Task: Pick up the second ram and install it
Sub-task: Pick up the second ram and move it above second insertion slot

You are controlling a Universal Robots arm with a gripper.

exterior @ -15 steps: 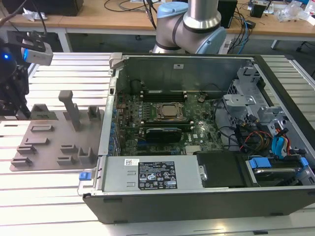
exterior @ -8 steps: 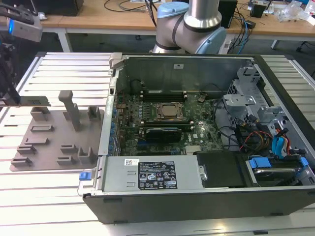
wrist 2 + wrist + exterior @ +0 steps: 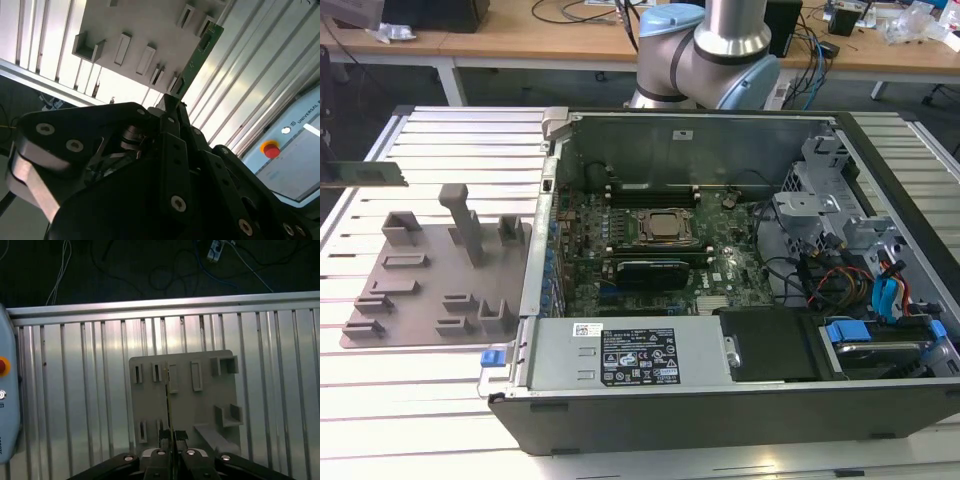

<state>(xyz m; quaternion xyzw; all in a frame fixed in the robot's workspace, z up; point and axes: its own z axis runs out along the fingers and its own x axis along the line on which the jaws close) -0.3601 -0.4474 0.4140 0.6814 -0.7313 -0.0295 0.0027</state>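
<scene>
**Claw holds RAM stick over the tray**

Robot claw (image 3: 170, 441) is clamped on one end of the second ram (image 3: 196, 59), a thin green board, edge-on in the first wrist view. The stick pokes out over the grey fixture tray (image 3: 200, 405) & looks lifted clear of it. Tray lies at the exterior view's left, open PC case (image 3: 700, 135) to its right. Judgement: this carry needs a square, firm grip, w/ the stick held straight so it can't twist or snag

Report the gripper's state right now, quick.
Gripper: shut on the second ram, which sticks out from the fingertips toward the grey fixture tray.
</scene>
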